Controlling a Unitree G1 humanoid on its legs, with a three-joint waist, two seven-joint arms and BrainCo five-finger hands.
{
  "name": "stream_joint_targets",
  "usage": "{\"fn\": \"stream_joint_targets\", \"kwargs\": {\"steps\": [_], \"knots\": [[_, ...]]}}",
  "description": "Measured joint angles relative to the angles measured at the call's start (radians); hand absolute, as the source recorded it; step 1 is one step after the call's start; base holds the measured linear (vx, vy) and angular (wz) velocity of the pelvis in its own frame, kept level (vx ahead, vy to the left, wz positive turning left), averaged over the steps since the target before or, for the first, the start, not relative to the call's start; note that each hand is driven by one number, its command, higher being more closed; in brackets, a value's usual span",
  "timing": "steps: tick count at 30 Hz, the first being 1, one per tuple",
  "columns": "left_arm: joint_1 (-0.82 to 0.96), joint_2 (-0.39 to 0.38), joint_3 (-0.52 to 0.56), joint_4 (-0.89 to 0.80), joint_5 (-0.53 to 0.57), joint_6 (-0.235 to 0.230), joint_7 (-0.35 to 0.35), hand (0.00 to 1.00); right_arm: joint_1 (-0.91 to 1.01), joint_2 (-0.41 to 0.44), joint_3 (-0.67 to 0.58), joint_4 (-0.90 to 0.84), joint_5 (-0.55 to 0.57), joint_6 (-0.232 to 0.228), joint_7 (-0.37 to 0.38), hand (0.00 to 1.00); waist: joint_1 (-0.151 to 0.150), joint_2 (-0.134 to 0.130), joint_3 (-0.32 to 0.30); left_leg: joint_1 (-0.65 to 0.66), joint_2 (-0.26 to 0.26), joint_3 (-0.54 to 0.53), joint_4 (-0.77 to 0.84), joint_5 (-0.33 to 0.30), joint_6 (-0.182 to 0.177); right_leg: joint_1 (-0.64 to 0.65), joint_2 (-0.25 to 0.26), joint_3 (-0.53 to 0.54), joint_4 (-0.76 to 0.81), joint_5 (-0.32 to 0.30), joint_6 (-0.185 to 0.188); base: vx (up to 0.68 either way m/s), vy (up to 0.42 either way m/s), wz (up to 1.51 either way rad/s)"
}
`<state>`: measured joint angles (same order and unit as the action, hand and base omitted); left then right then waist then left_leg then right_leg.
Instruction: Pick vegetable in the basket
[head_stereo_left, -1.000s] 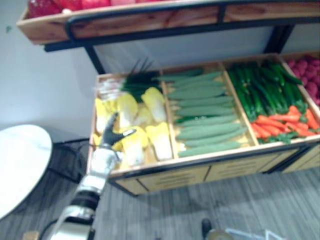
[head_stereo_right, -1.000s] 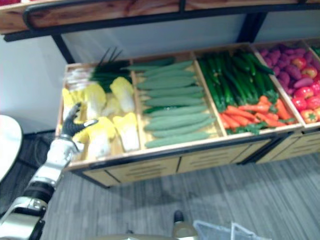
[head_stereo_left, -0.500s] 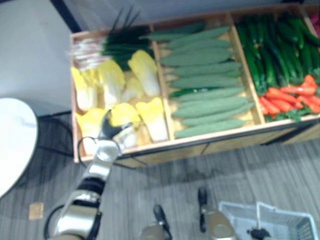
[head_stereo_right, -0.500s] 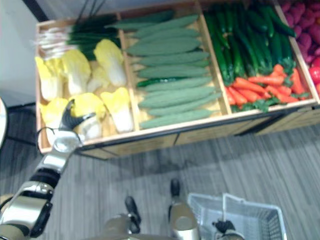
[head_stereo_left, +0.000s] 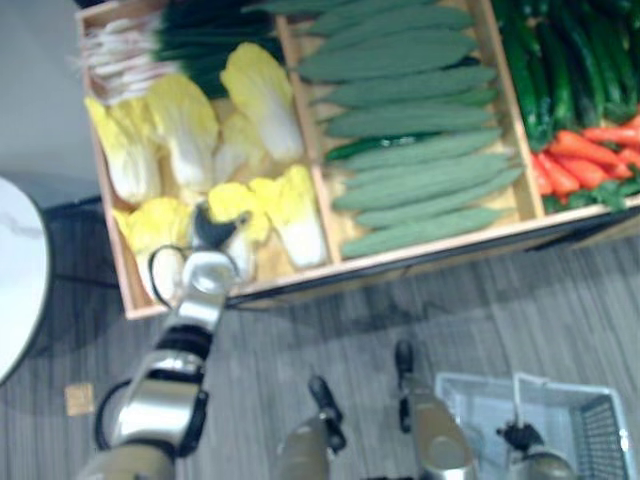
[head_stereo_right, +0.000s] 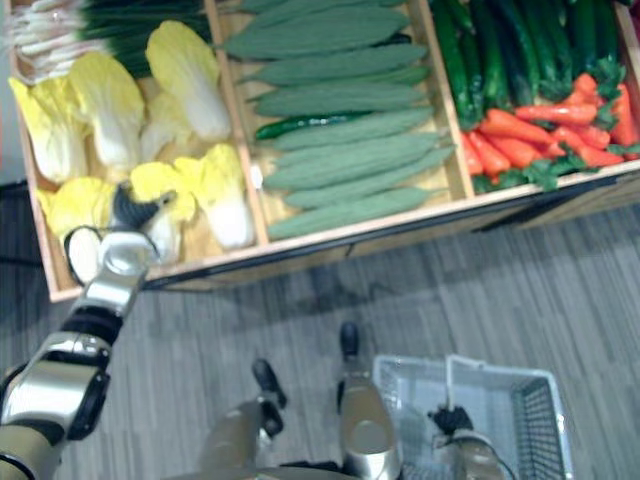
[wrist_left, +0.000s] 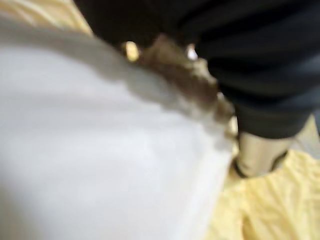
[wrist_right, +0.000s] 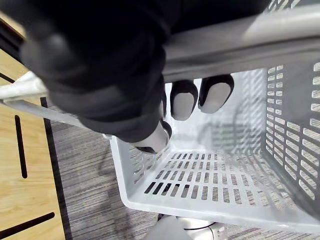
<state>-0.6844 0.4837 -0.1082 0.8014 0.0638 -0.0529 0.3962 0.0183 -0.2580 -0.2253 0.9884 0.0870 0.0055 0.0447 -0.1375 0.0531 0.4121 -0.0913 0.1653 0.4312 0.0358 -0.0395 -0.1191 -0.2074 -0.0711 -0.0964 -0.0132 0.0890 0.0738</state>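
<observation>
Several yellow napa cabbages lie in the left compartment of the wooden display bin (head_stereo_left: 120, 285). My left hand (head_stereo_left: 210, 233) rests on the front cabbage (head_stereo_left: 232, 198), by its white stalk (wrist_left: 100, 150), which sits right against the palm in the left wrist view. My right hand (wrist_right: 185, 97) is low at the right, shut on the grey handle (wrist_right: 240, 42) of a grey plastic basket (head_stereo_right: 535, 400) with slotted walls. The basket hangs over the floor in front of the bin with nothing in it.
The middle compartment holds long pale green gourds (head_stereo_left: 410, 130). Dark cucumbers (head_stereo_left: 560, 60) and carrots (head_stereo_left: 580, 160) are to the right, scallions (head_stereo_left: 180, 40) at the back left. A round white table (head_stereo_left: 15, 280) stands to the left of the bin.
The camera has tilted down, so the bin has shifted up in the picture and the basket has come into view. My left hand has lowered onto the front cabbage.
</observation>
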Motion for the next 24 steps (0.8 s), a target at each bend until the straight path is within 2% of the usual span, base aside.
{"fn": "stream_joint_targets", "kwargs": {"steps": [4,7,12,14,17,19,21,24], "knots": [[0.0,0.0,-0.003,0.0,0.029,-0.003,0.0,1.0,0.0,0.0,0.001,0.0,0.003,-0.012,0.0,1.0,-0.005,0.0,0.0,0.008,0.0,0.014,0.0,0.0,0.0,0.005,-0.001,0.0,0.0,0.0,0.0,0.01,-0.007,-0.02],[0.005,-0.002,-0.004,0.0,0.032,-0.013,0.012,1.0,0.001,0.002,0.001,0.001,0.007,-0.027,0.0,1.0,-0.024,0.001,-0.001,0.027,0.0,0.021,0.0,0.001,-0.001,0.03,-0.003,-0.009,-0.001,0.0,0.0,0.01,-0.005,0.03],[0.023,-0.004,-0.001,-0.03,0.032,-0.063,0.049,1.0,0.023,0.003,-0.005,0.001,0.011,-0.034,0.0,1.0,-0.025,0.008,-0.005,0.098,0.0,0.021,0.001,0.001,0.0,0.107,-0.004,-0.021,-0.003,-0.001,0.0,-0.02,-0.004,0.03],[0.042,-0.002,0.01,-0.075,0.04,-0.078,0.074,1.0,0.032,0.003,-0.014,0.001,0.011,-0.034,0.002,1.0,-0.023,0.011,-0.018,0.114,0.0,0.02,0.001,0.001,0.0,0.126,-0.004,-0.025,-0.006,-0.002,-0.001,-0.07,-0.016,0.05],[0.121,-0.001,0.041,-0.135,0.07,-0.11,0.113,1.0,0.07,0.004,-0.06,-0.001,0.01,-0.034,0.003,1.0,-0.022,0.029,-0.084,0.134,0.002,0.021,-0.001,0.0,0.001,0.15,0.001,-0.026,-0.018,-0.004,-0.005,-0.04,-0.03,0.0],[0.189,0.002,0.051,-0.184,0.076,-0.129,0.15,1.0,0.11,0.0,-0.096,-0.001,0.01,-0.033,-0.001,1.0,-0.002,0.046,-0.142,0.156,0.004,0.022,0.001,-0.01,0.008,0.165,0.014,0.0,-0.02,-0.016,-0.011,-0.05,-0.031,-0.2],[0.24,0.013,0.079,-0.241,0.08,-0.152,0.176,1.0,0.119,0.001,-0.111,-0.001,0.004,-0.03,-0.001,1.0,0.017,0.045,-0.167,0.166,0.002,0.015,0.013,-0.023,0.005,0.163,0.025,0.039,-0.023,-0.017,-0.013,-0.05,-0.024,-0.49],[0.315,0.073,0.081,-0.334,0.118,-0.16,0.208,1.0,0.114,-0.008,-0.114,0.001,-0.005,-0.03,-0.001,1.0,0.065,0.04,-0.186,0.165,-0.038,-0.179,0.045,-0.109,0.012,0.157,0.055,0.164,-0.048,0.009,-0.008,-0.06,-0.005,-0.82]]}}
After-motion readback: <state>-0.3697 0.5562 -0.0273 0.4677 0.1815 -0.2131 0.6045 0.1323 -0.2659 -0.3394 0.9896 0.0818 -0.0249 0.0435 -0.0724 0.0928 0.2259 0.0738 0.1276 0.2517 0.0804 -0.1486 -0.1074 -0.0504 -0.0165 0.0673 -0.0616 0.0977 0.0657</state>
